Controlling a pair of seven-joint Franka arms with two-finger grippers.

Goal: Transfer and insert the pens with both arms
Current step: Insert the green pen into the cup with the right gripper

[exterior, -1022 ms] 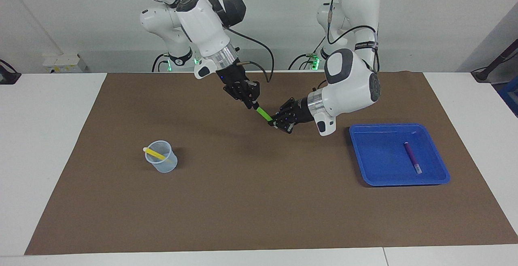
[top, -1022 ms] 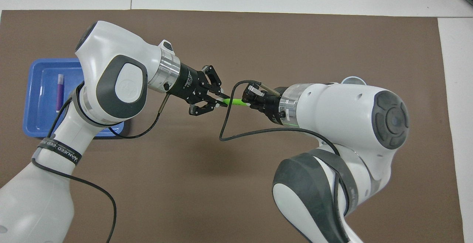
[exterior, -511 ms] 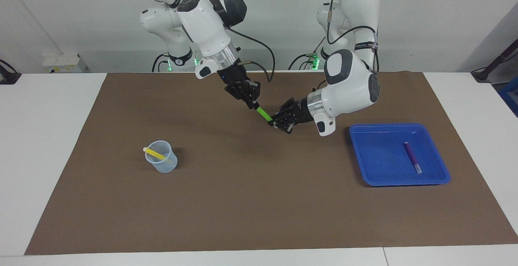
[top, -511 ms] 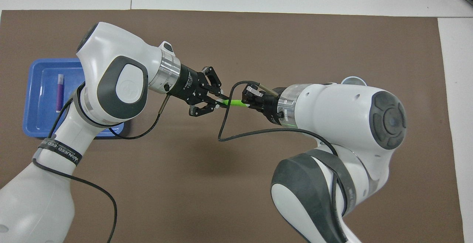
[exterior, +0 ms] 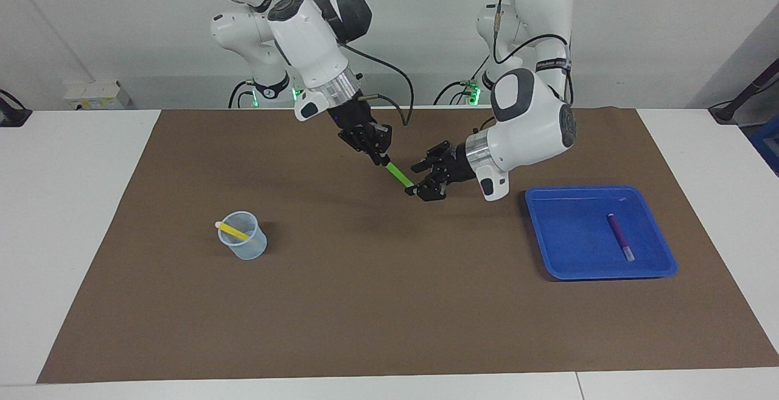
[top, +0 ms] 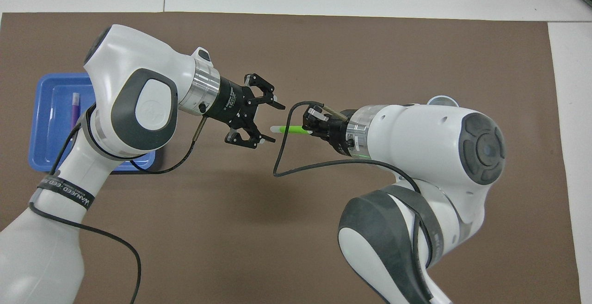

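White wall and brown mat frame the bench [exterior: 91, 205]; at frame centre in the facing view, the right hand [exterior: 382, 157] pinches the green pen [exterior: 398, 174], which slants in the air over the mat, while the left hand [exterior: 426, 184] stands spread just off its pale tip. A yellow pen [exterior: 234, 230] leans in the cup [exterior: 243, 245] at lower left, and a purple pen [exterior: 620, 237] lies in the blue tray [exterior: 548, 248] at lower right. To do the hand-over well, I judge the left hand should draw straight clear before the right swings toward the cup, arriving with the pen tip-down.
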